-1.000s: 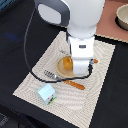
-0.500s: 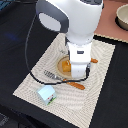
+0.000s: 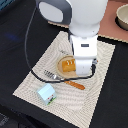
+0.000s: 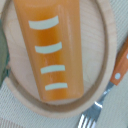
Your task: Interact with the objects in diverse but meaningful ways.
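Note:
A golden bread loaf point(image 3: 67, 65) with pale score marks lies on a round wooden plate point(image 3: 61, 70) in the middle of the striped placemat point(image 3: 35, 82). In the wrist view the loaf point(image 4: 50, 50) fills the picture, lying along the plate point(image 4: 100, 55). My gripper point(image 3: 81, 62) hangs directly over the loaf, and its fingers are hidden under the white hand in the exterior view. A pale blue-white carton point(image 3: 46, 93) stands near the mat's front corner. A grey curved edge, one of my gripper's fingers, shows beside the plate.
A fork with an orange handle point(image 3: 75, 84) lies on the mat just in front of the plate, and its tines point(image 4: 90, 120) show in the wrist view. A bowl point(image 3: 122, 17) stands on the brown surface at the exterior view's far right. A black cable point(image 3: 35, 60) loops over the mat.
The arm has shifted slightly and the hand sits a little higher over the loaf. The loaf has been set down on the plate; the fork and carton have not moved.

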Controlling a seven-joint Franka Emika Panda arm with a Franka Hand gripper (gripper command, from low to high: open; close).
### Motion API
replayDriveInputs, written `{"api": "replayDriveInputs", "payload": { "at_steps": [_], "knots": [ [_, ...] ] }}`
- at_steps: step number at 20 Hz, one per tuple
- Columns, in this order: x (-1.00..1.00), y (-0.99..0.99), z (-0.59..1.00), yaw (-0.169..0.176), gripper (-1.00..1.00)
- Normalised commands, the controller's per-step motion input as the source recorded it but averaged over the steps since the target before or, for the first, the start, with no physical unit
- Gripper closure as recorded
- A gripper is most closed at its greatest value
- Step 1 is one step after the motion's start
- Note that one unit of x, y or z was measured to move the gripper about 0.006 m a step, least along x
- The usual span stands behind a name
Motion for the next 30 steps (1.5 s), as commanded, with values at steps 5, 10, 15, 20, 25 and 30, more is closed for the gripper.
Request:
{"api": "replayDriveInputs", "payload": {
  "at_steps": [5, 10, 15, 20, 25, 30],
  "knots": [
    [0.08, -0.57, 0.58, -0.011, -1.00],
    [-0.05, -0.75, 0.24, -0.044, -1.00],
    [-0.30, -0.71, -0.04, -0.075, -1.00],
    [-0.38, -0.65, -0.15, -0.091, -1.00],
    [-0.44, -0.53, -0.21, -0.128, -1.00],
    [-0.29, -0.33, -0.19, -0.207, -1.00]
  ]
}}
